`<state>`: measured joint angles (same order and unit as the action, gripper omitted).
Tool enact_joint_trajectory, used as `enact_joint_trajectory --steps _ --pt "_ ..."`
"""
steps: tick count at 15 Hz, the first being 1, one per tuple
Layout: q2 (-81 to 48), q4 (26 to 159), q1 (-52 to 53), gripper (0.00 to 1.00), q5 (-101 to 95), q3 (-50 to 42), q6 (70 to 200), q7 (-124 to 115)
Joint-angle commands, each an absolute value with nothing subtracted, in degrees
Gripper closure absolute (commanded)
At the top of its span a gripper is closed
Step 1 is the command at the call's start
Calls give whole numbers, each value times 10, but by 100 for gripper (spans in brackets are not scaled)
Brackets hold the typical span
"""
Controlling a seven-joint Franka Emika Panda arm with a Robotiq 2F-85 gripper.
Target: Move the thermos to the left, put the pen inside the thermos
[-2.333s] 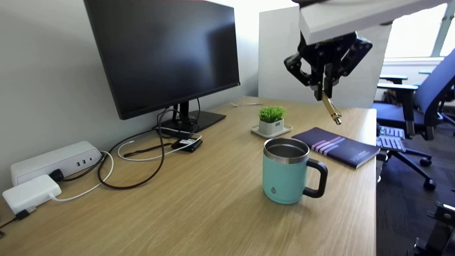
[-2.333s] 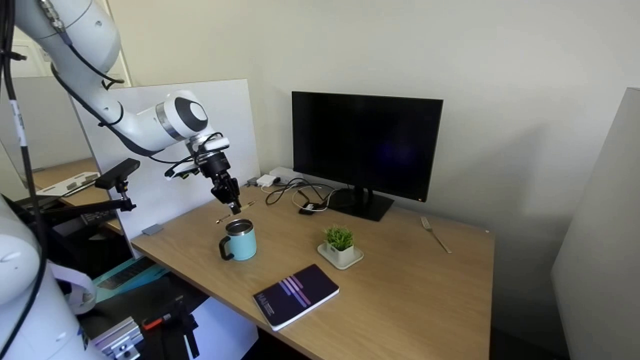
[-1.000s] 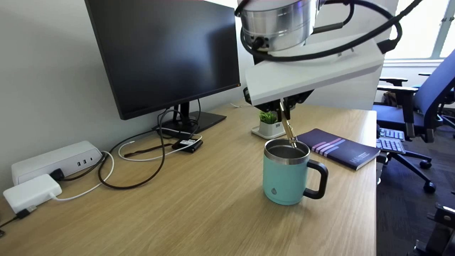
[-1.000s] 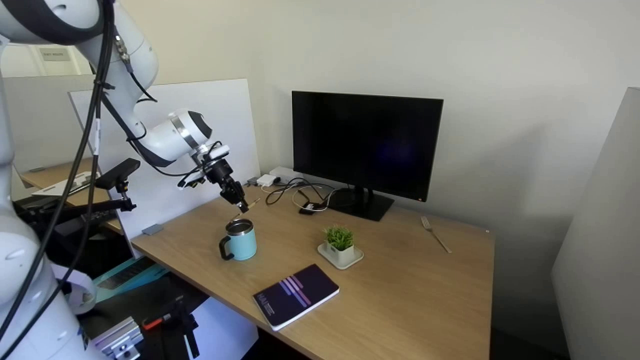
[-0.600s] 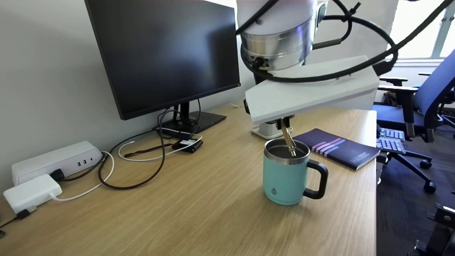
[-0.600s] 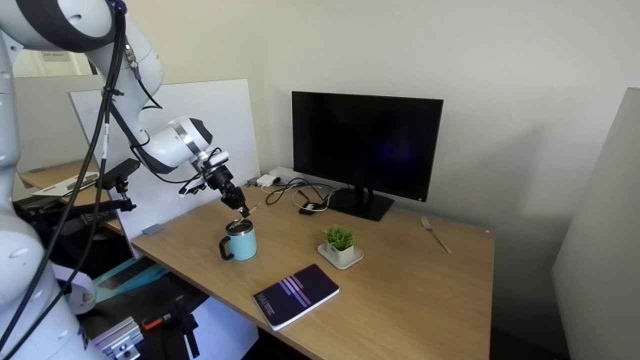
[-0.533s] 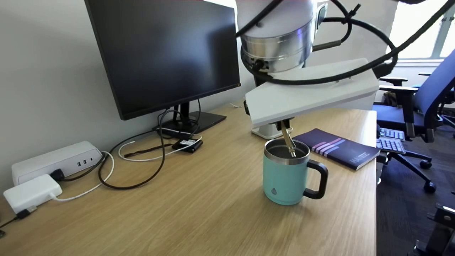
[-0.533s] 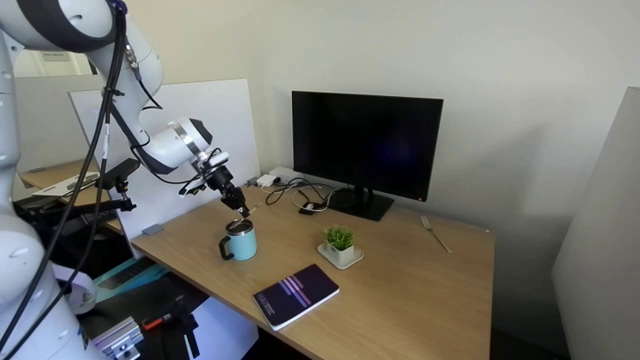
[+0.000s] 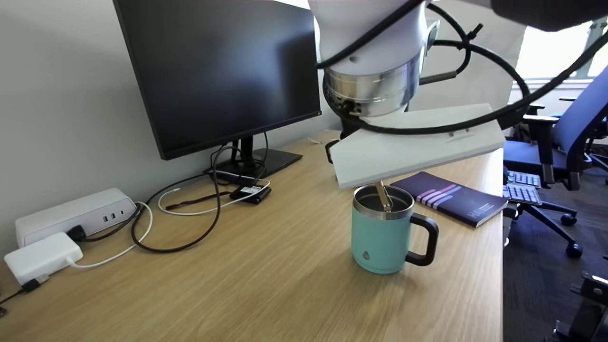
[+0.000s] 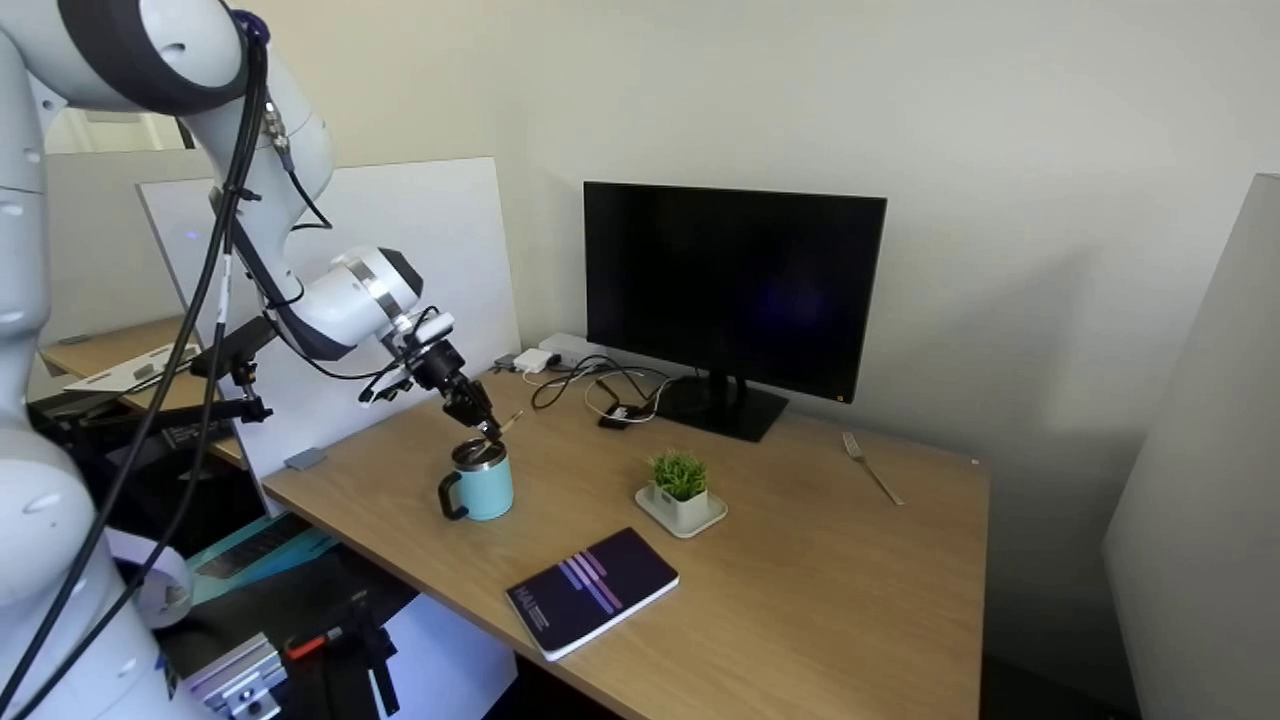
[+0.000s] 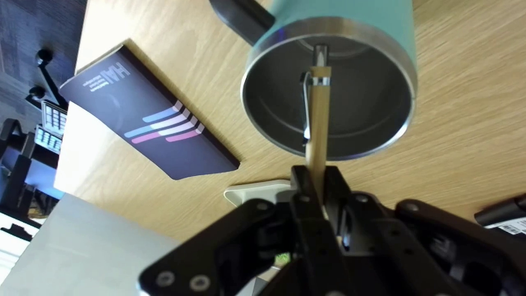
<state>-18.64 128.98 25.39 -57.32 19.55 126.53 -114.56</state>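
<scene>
At the right of the desk (image 9: pixel 266 285), in an exterior view, the thermos (image 9: pixel 381 244) stands upright. The gripper (image 11: pixel 317 173), above it, pinches the tilted pen (image 11: pixel 319 115), its lower end inside the thermos's mouth. A notebook (image 9: pixel 451 197) lies far right; a monitor (image 9: pixel 223 71) stands far left.

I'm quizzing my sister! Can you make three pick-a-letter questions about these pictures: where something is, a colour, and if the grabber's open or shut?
1. Where does the plant stand?
A) On the notebook
B) On a small tray
C) On a chair

2. What colour is the mug's body?
A) Red
B) Yellow
C) Teal

3. How is the gripper?
A) Shut on the pen
B) Wide open
C) Shut on the fork

Answers:
1 B: an exterior view shows the tray under it.
2 C: an exterior view shows its blue-green side.
3 A: the wrist view shows the pen pinched in it.
</scene>
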Motion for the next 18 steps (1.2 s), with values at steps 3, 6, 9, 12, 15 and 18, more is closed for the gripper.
enact_joint_trajectory --steps 3,6,9,12,15,18 --pt "-204 1285 272 97 -624 187 1261 -1195" --pt "-212 1284 283 97 -649 191 1252 -1216" --pt "-219 1283 294 97 -665 195 1244 -1233" --pt "-221 1284 303 97 -673 197 1236 -1244" --pt "-220 1286 306 97 -681 198 1231 -1254" --pt "-219 1287 306 97 -688 198 1228 -1263"
